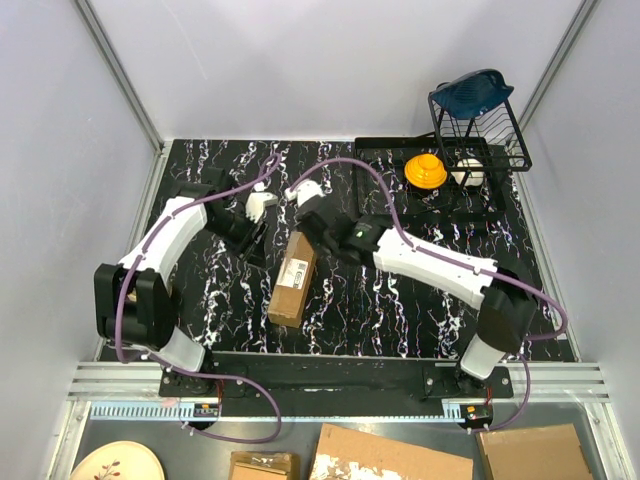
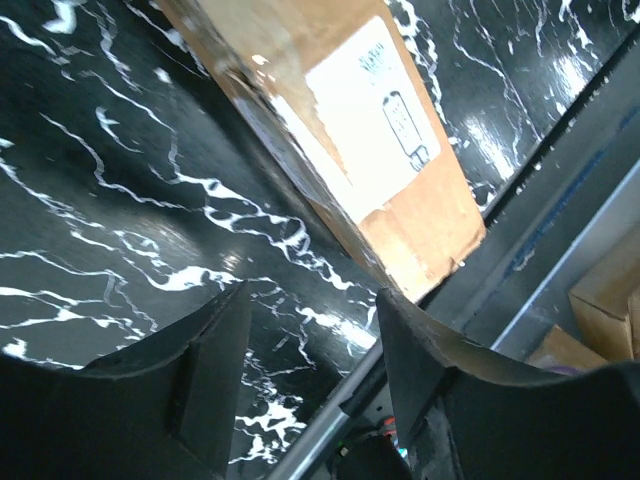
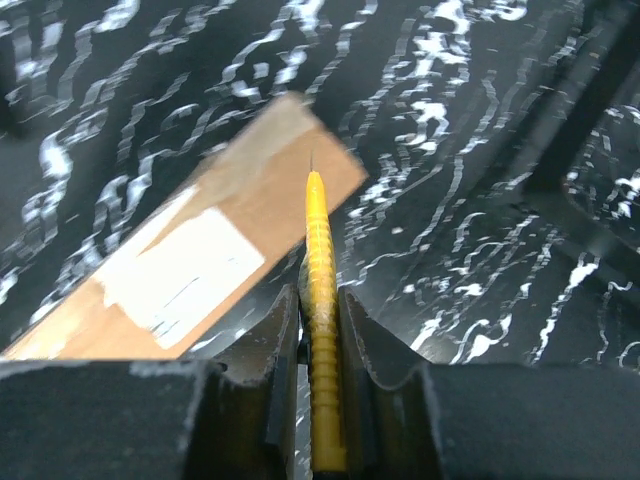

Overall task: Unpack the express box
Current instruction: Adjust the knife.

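The express box (image 1: pixel 293 277) lies flat on the black, white-veined table (image 1: pixel 380 310), about midway between the two arms. Its long axis runs nearly straight from the near edge toward the far wall. The far end leans slightly right and the near end points toward the arm bases. Its broad face is up and carries the white label (image 1: pixel 295 272).

The right gripper (image 3: pixel 320 330) hangs above the box's far end. Its jaws are clamped tight on a yellow utility knife (image 3: pixel 320 300), seen edge-on. The thin blade tip reaches out over the cardboard near that end's edge. Whether it touches the box cannot be told.

The left gripper (image 2: pixel 310 340) sits just left of the far end. Its dark fingers (image 2: pixel 215 360) are spread apart with nothing between them, and the box lies beyond them.

A black wire rack (image 1: pixel 480 125) stands at the far right corner. Loose cardboard pieces (image 1: pixel 390 460) lie below the table's near rail.
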You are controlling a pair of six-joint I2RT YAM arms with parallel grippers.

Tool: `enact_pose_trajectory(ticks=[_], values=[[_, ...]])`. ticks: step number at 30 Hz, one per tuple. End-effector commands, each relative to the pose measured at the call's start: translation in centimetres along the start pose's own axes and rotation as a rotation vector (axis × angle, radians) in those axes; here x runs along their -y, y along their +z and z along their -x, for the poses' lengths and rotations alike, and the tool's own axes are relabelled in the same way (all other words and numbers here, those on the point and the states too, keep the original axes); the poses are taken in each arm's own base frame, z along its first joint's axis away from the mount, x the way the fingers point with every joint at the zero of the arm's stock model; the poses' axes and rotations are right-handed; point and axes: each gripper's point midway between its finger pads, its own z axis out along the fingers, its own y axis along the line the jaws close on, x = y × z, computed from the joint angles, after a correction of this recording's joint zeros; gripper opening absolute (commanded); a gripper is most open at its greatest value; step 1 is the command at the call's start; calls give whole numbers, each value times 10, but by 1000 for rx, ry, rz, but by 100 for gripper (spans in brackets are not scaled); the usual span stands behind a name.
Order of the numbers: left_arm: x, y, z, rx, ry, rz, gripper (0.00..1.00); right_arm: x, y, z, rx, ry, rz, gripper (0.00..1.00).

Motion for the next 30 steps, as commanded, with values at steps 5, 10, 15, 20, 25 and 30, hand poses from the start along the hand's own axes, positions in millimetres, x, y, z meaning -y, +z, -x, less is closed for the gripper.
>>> enact_pose_trajectory(ticks=[5, 10, 15, 20, 25, 30], values=[[48, -5, -25, -10, 108, -76, 60, 49, 70, 38, 144, 11, -110, 0], [46, -38, 0, 85, 209, 50, 76, 29, 17, 47, 168, 54, 76, 0], [98, -94, 50, 344, 527, 9, 91, -9, -77, 37, 170, 106, 416, 0], [146, -111, 52, 463, 656, -97, 99, -34, -159, 29, 179, 93, 691, 0], [193, -123, 43, 420, 772, -221, 99, -56, -188, 15, 101, 42, 866, 0], [216, -128, 33, 427, 875, -293, 99, -67, -194, 2, 44, -56, 874, 0]])
